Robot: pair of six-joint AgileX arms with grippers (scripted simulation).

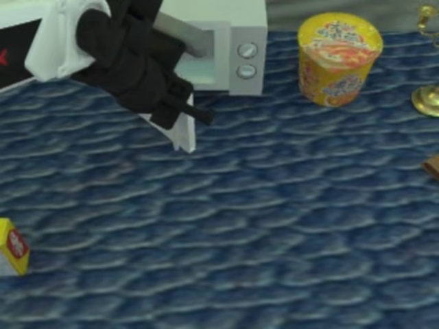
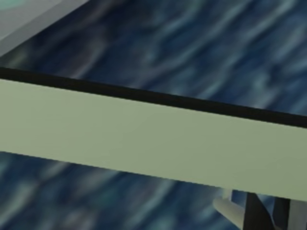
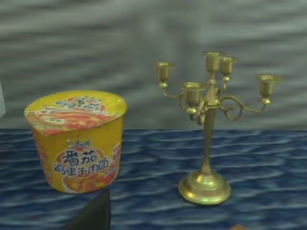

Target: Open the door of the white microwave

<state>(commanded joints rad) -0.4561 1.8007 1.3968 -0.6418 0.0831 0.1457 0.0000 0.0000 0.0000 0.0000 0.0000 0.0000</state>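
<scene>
Boxy white microwave (image 1: 236, 27) with two round grey knobs stands at the far edge of the blue rippled tablecloth (image 1: 274, 226), just behind the left gripper (image 1: 184, 108). Its door (image 1: 184, 131), a flat white rigid panel, is already swung well out from the front on its left-side hinge; the pale cavity (image 1: 199, 68) shows open beside the knob panel. The left gripper sits at the door's free edge, dark fingers lying over the panel's top; whether they pinch the panel or only rest against it I cannot tell, and the left wrist view shows just a pale band of the door (image 2: 153, 139) edge-on with cloth behind. Judged handling: stiff, light, smooth-faced, likely slippery under the pads, turning only about its hinge, so best worked at the free edge, far from the hinge, pushing along the arc rather than pulling straight. Room: open cloth in front of and to the left of the gripper, enough for further swing. To its right, well apart, stands a yellow paper noodle cup (image 1: 339, 60), then a brass candelabrum (image 3: 207, 129); a small yellow box (image 1: 14, 248) lies near the table's left edge, clear of the arc. The right gripper does not show from above; a dark part appears low in its wrist view, state unreadable.
</scene>
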